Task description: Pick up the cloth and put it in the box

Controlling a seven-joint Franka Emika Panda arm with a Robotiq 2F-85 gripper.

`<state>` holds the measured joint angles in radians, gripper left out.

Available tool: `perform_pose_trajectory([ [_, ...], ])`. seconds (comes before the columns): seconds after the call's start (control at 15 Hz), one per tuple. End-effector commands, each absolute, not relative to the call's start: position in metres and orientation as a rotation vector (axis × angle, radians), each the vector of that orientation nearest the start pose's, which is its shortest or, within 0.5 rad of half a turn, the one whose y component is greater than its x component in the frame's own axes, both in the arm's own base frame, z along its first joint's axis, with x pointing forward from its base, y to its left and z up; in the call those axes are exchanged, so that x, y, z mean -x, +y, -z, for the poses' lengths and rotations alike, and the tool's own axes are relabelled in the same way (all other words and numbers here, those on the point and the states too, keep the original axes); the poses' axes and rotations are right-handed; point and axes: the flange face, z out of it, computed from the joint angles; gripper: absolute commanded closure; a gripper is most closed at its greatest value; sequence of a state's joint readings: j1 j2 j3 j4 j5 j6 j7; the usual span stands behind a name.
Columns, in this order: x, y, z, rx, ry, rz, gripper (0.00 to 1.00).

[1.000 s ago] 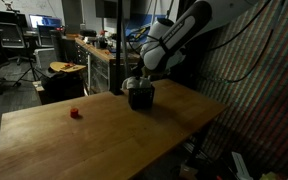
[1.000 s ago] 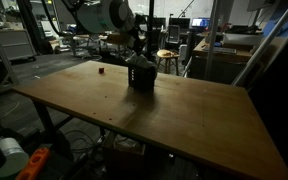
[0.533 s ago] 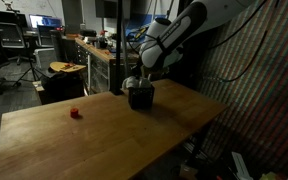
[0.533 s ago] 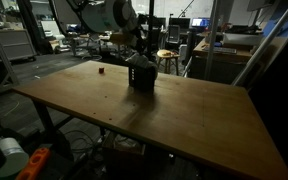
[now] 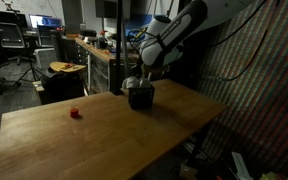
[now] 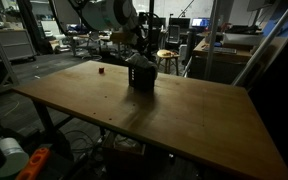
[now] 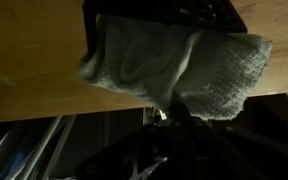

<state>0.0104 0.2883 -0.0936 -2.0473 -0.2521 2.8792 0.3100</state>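
We see a broad wooden surface (image 5: 114, 140) in both exterior views (image 6: 184, 120), its top plain brown planking. Two things lie directly on it: the black box (image 5: 140, 96) (image 6: 141, 76) standing upright near one long edge, and a small red object (image 5: 75, 113) (image 6: 100, 70) well apart from it. In the wrist view we see a strip of the same wood.

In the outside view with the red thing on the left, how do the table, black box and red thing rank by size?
1. Table
2. Black box
3. Red thing, clearly smallest, even though it seems to sit slightly nearer the camera.
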Motion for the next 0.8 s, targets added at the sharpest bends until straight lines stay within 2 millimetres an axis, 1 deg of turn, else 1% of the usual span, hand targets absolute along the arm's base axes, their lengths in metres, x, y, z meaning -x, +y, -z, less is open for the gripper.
perform_pose_trajectory([
  [0.0,-0.623,-0.041,-0.362,3.11,0.279,0.866,0.99],
  [0.27,-0.619,-0.04,-0.355,3.121,0.284,0.83,0.98],
  [0.73,-0.613,-0.032,-0.339,3.15,0.268,0.75,0.98],
])
